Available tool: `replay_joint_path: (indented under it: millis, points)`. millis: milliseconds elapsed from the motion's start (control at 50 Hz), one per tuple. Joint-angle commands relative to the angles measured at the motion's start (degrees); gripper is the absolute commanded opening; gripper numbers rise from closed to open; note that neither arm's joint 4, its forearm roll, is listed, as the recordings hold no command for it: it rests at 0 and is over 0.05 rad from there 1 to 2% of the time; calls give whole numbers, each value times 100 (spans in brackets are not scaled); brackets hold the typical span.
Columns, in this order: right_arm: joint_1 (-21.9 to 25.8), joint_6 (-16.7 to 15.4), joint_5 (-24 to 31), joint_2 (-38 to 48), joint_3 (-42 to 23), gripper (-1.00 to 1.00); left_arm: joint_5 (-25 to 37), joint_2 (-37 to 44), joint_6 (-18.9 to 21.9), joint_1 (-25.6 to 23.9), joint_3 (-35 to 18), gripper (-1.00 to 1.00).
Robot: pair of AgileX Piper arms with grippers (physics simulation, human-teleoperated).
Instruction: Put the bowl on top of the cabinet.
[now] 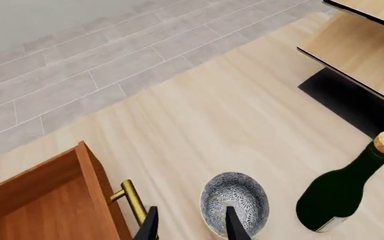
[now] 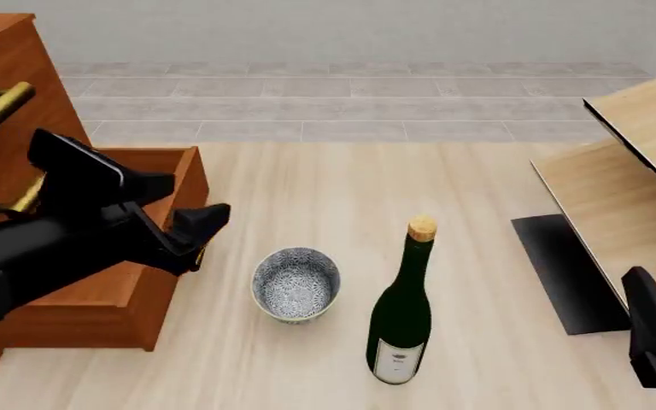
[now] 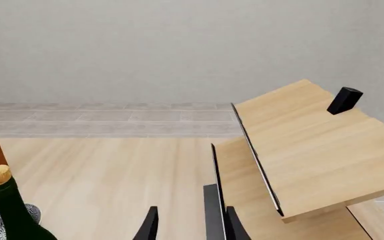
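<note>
I see the bowl [image 2: 295, 284], speckled blue-grey with a pale rim, upright on the table [image 2: 340, 196] between the cabinet [image 2: 3, 102] with its bottom drawer pulled out and the green corked bottle [image 2: 401, 312]. My left gripper [image 1: 190, 226] hovers at the bowl's near rim, fingers parted and empty. The right gripper [image 3: 190, 226] is also parted, holding nothing, by the pale wooden furniture [image 3: 299, 145].

Speckled blue-grey round bowl [image 2: 295, 284]: stands upright on the pale wooden table [image 2: 419, 188], open from above and from the far side. Obstacles: dark green corked wine bottle [image 2: 401, 316] just beside it on the right, apart; reddish-brown wooden cabinet [image 2: 32, 179] on the left, its lower drawer [image 2: 134, 256] pulled out near the bowl. Pale light-wood slanted furniture [image 2: 635, 171] well apart, right. The gap between the drawer's brass handle and the bowl seems narrow.
</note>
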Motion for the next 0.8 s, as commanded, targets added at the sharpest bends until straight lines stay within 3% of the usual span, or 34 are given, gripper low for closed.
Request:
replay_joint_path:
  millis: [20,800]
  points:
    - [0,-1,0,-1,0,100,-63,311,-24,-199,-44,100]
    - [0,0,0,-1,0,100,-700,1635,-22,-474,-209,100]
